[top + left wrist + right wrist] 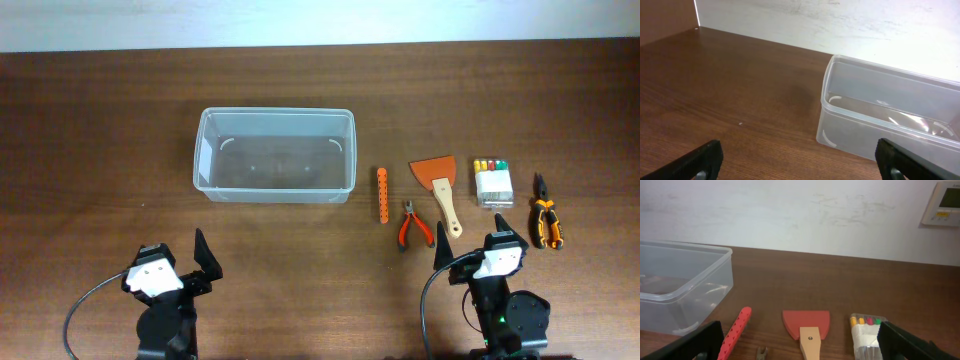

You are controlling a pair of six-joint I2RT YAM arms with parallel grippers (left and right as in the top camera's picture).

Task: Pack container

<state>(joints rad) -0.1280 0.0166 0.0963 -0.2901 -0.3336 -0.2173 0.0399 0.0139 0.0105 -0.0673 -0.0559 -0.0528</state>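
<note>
The clear container (275, 155) stands empty at the middle back of the table; it also shows in the left wrist view (890, 112) and the right wrist view (680, 287). To its right lie an orange strip (383, 196), small red-handled pliers (414, 224), an orange scraper with a wooden handle (440, 185), a small clear box of coloured bits (491, 182) and orange-and-black pliers (545, 222). My left gripper (203, 258) is open and empty, near the front left. My right gripper (470, 238) is open and empty, just in front of the tools.
A white wall runs behind the table (100, 120). In the right wrist view the strip (736, 330), scraper (806, 327) and bit box (866, 332) lie between my fingers' span. A wall panel (943, 202) hangs at upper right.
</note>
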